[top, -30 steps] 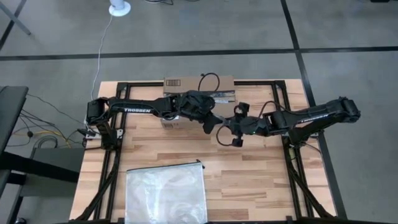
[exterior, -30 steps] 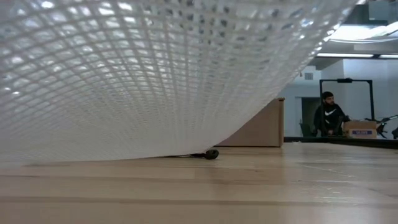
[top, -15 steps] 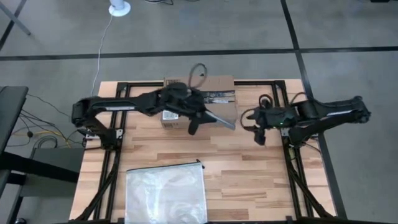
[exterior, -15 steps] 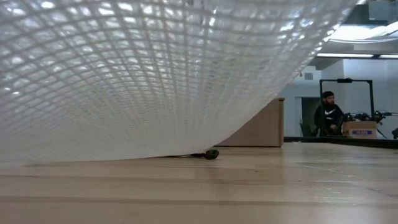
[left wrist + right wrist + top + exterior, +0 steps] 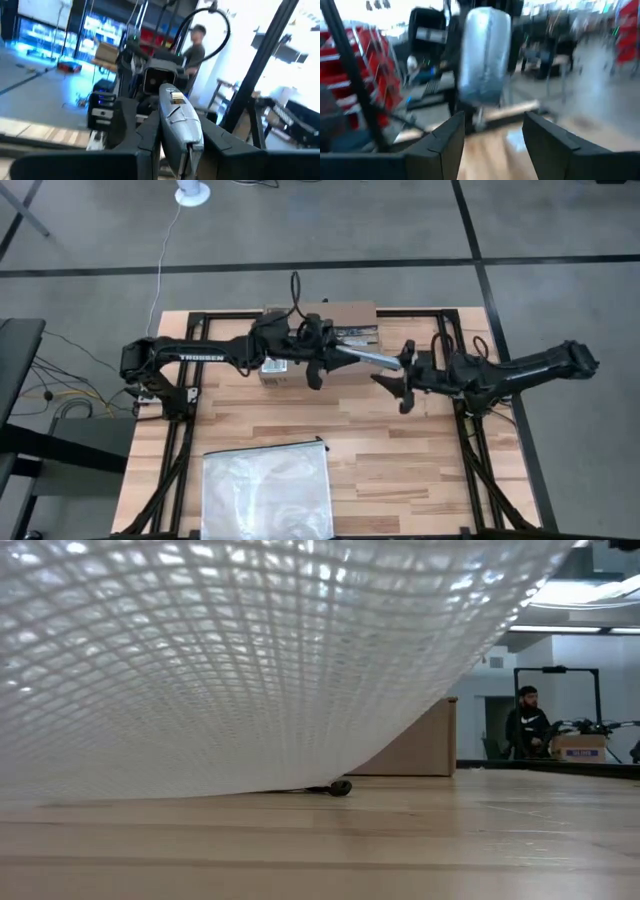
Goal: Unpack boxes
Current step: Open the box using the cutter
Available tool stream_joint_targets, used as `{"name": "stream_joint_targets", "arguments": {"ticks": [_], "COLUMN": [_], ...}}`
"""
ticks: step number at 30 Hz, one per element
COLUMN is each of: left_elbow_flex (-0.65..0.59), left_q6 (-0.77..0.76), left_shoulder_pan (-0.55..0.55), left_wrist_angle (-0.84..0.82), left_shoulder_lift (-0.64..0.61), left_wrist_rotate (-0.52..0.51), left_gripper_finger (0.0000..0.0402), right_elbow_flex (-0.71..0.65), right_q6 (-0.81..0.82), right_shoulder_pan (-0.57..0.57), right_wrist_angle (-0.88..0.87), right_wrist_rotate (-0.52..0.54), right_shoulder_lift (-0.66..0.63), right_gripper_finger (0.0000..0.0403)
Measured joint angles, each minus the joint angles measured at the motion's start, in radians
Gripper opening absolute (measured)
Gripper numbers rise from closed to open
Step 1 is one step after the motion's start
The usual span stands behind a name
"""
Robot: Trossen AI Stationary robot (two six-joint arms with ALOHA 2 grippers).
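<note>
I have the left gripper (image 5: 318, 358) clamped on a grey box cutter (image 5: 365, 357), whose far end sits between the right gripper's (image 5: 400, 380) spread fingers, which I read as a handover between arms. The cardboard box (image 5: 320, 330) sits at the upper centre of the frame on the worktop (image 5: 400, 470), directly under the left gripper, left of the right one.

Both arms reach inward, wrists facing each other. The left gripper (image 5: 318, 365) is clamped on one end of a grey tool (image 5: 365, 357); the right gripper (image 5: 398, 376) stands spread-fingered at its other end.
</note>
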Motion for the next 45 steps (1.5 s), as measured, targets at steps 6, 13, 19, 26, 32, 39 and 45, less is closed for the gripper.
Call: {"name": "stream_joint_targets", "arguments": {"ticks": [6, 13, 19, 26, 32, 39, 45], "left_elbow_flex": [0.0, 0.001, 0.001, 0.001, 0.001, 0.001, 0.001], "left_q6": [0.057, 0.076, 0.084, 0.086, 0.097, 0.113, 0.112], "left_shoulder_pan": [0.0, 0.001, 0.008, 0.01, 0.008, 0.008, 0.012], "left_wrist_angle": [-0.008, -0.004, -0.023, 0.019, 0.022, 0.024, 0.022], "left_shoulder_lift": [0.005, 0.003, -0.005, 0.005, 0.006, 0.004, 0.004], "left_wrist_rotate": [-0.044, -0.05, -0.001, 0.009, 0.009, 0.006, 0.006], "left_gripper_finger": [0.0061, 0.0061, 0.0061, 0.0061, 0.0061, 0.0061, 0.0061], "right_elbow_flex": [0.025, 0.05, 0.052, 0.054, 0.054, 0.054, 0.053], "right_q6": [-0.052, -0.055, -0.055, -0.006, -0.005, 0.02, 0.012], "right_shoulder_pan": [-0.041, -0.058, -0.058, -0.065, -0.076, -0.098, -0.104], "right_wrist_angle": [0.139, 0.177, 0.159, 0.183, 0.305, 0.335, 0.336], "right_wrist_rotate": [0.002, -0.005, -0.014, -0.046, -0.059, -0.114, -0.122], "right_shoulder_lift": [0.087, 0.103, 0.068, 0.08, 0.141, 0.154, 0.154], "right_gripper_finger": [0.0169, 0.0169, 0.0169, 0.0169, 0.0169, 0.0161, 0.0138]}}
